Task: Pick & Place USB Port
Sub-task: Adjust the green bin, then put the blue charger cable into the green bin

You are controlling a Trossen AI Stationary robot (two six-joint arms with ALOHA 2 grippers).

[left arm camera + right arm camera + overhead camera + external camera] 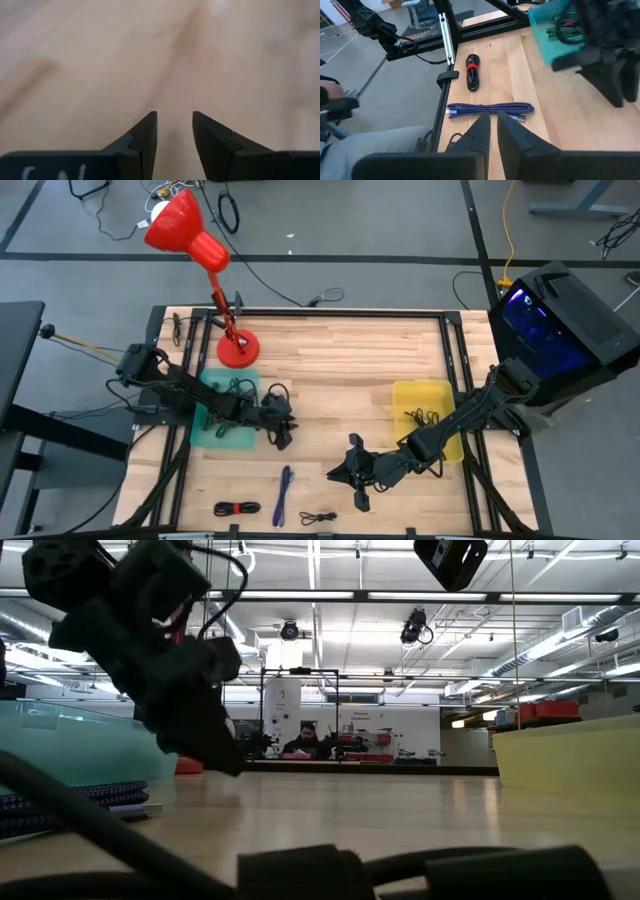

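Note:
Three bundled USB cables lie on the wooden table near its front edge: a blue braided one point(284, 495) point(490, 108), a black one with a red tie point(237, 508) point(472, 71), and a small black one point(318, 518). My left gripper point(281, 432) point(175, 135) is open and empty over bare wood, just right of the teal tray point(225, 418), which holds more cables. My right gripper point(356, 477) point(493, 131) is shut and empty above the table, pointing toward the blue cable. The yellow tray point(424, 415) stands behind the right arm.
A red desk lamp point(236, 348) stands at the back left of the table. Black frame rails point(445, 45) run along the table's edges. Bare wood lies between the two trays. In the low view the teal tray point(60, 740) is at left and the yellow tray point(570, 750) at right.

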